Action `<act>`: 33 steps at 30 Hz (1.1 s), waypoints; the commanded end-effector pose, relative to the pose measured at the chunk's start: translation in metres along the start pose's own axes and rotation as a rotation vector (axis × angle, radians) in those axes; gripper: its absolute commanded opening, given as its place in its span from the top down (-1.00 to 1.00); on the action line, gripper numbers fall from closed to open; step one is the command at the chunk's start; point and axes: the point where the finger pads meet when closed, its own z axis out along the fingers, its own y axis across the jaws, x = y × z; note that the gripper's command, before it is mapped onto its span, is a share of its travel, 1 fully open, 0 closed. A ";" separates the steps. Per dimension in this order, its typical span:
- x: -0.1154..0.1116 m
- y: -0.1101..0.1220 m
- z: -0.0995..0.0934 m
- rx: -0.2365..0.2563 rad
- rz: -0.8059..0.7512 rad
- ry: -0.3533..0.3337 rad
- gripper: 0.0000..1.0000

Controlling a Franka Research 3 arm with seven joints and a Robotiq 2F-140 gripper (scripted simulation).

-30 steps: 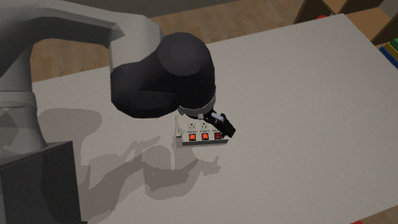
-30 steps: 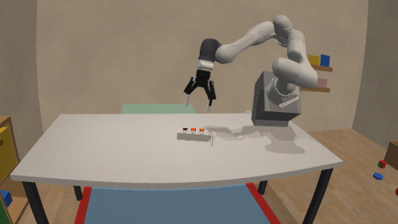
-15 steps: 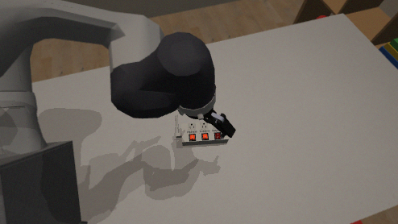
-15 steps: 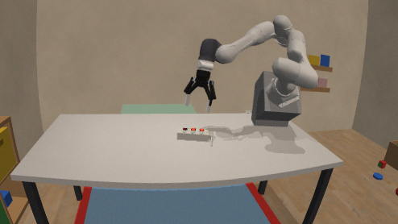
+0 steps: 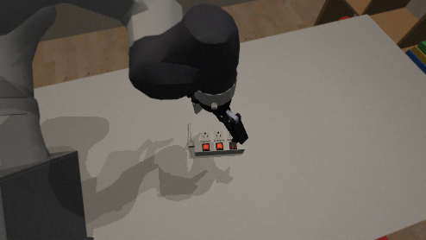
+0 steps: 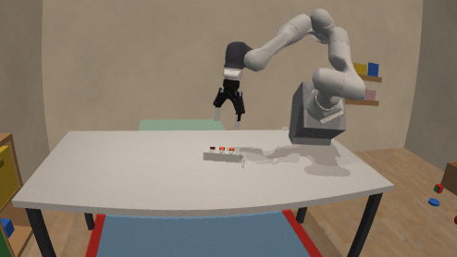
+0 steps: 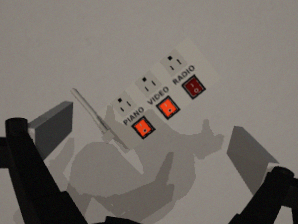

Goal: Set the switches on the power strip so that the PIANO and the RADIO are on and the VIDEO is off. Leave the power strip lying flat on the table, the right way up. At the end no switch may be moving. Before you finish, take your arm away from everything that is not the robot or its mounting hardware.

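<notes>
The power strip [image 7: 158, 100] lay flat and right way up on the white table [image 6: 116, 162], in the middle part of the top, nearer the far edge than the near one by the exterior view. The PIANO switch [image 7: 143, 127] and the VIDEO switch [image 7: 168, 107] glowed bright orange-red; the RADIO switch [image 7: 193, 86] was dark red, unlit. A thin cord stub [image 7: 93, 113] left the strip at the PIANO end. The gripper [image 6: 228, 114] hung well above the strip, fingers spread wide, holding nothing. The arm's grey pedestal [image 6: 301, 121] stood at the far right edge.
</notes>
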 end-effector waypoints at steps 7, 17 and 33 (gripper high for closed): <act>0.010 -0.006 -0.001 -0.015 0.190 -0.015 -1.00; 0.016 -0.013 0.000 -0.030 0.297 -0.046 -1.00; 0.021 -0.019 0.001 -0.045 0.383 -0.070 -1.00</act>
